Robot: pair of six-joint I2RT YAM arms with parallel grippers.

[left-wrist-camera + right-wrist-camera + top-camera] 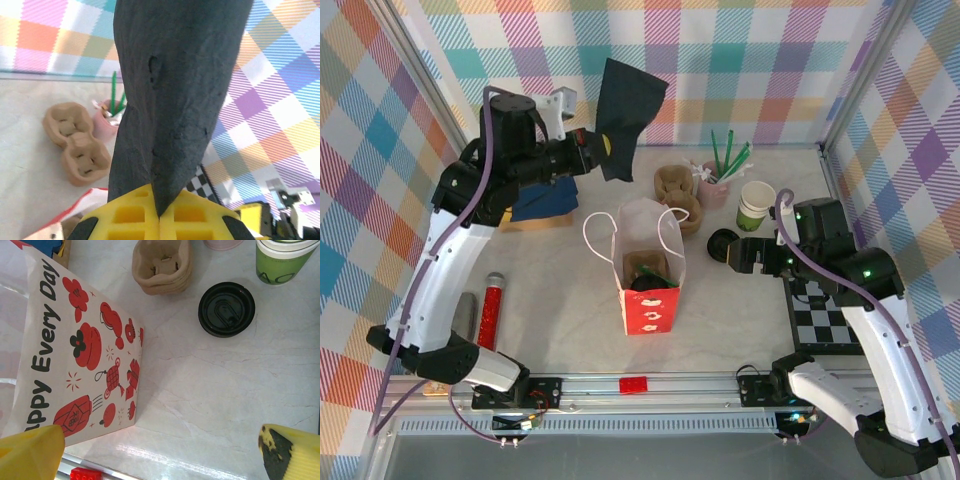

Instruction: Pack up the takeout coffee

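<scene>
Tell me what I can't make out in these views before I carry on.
- Inside the paper bag: top view, its walls and handles hide all but a brown carton piece, something green and a dark shape.
- Behind the black sheet: left wrist view, the sheet in the left pincer blocks the middle.
- Green cup: right wrist view, cut off by the top edge.

Matt felt-like sheet (175,100), glossy plastic lid (226,309) (paper bag (80,355) matt).

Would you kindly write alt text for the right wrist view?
A round black lid sits on the pale table, right of a red-printed paper bag. Behind are a brown carrier and a green cup; the right gripper is open.
</scene>
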